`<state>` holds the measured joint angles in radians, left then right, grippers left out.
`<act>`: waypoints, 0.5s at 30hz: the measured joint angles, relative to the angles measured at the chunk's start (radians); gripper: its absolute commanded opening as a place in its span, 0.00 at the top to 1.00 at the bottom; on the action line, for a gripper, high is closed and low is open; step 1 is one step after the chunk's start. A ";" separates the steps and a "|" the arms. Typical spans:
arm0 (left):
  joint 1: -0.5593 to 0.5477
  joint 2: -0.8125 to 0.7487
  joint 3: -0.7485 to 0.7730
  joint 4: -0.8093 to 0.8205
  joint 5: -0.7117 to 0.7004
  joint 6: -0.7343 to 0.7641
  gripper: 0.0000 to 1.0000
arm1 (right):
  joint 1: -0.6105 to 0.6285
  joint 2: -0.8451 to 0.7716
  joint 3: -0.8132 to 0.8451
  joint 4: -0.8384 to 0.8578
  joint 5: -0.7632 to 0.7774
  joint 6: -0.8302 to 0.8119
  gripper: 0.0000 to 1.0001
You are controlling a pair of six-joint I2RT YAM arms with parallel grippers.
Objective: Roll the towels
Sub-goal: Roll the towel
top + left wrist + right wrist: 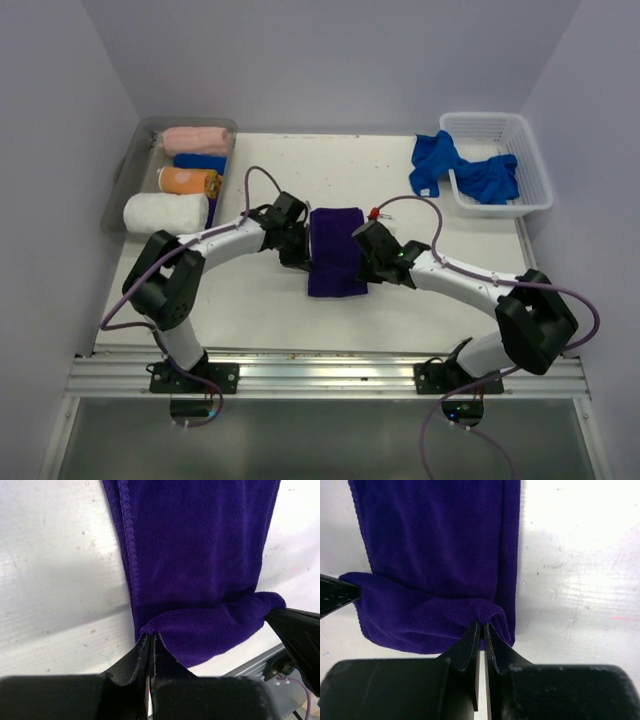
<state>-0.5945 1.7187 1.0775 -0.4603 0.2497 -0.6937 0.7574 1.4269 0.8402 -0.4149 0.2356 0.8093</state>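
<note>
**While both claws pinch, the roll may skew**

Dark purple towel (336, 250) lies at frame centre. The left gripper (151, 639) and right gripper (482, 626) are each clamped on a corner of its raised fold. Uneven travel would skew the roll, and such thin pinches could slip free.

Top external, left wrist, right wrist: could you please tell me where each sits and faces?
Top external: above, behind the arms, looking down at the table; both show.
Left wrist: on the left arm, facing its shut left tool pinching the purple towel.
Right wrist: on the right arm, facing the shut right tool.
Shared: both wrist views show that towel's lifted fold.
</note>
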 measured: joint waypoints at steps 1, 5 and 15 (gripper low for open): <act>0.000 0.014 0.011 0.000 -0.003 0.002 0.97 | -0.002 0.008 0.008 0.006 0.001 -0.002 0.87; 0.000 0.057 0.043 -0.007 -0.016 0.010 0.80 | -0.013 0.019 0.026 0.016 0.013 -0.011 0.60; 0.000 0.017 0.097 -0.076 -0.143 0.024 0.60 | -0.016 -0.125 0.027 0.014 0.037 -0.019 0.88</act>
<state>-0.5945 1.7355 1.1748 -0.5362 0.1062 -0.6697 0.7414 1.3022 0.8669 -0.4007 0.2726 0.7898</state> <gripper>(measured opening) 0.461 0.312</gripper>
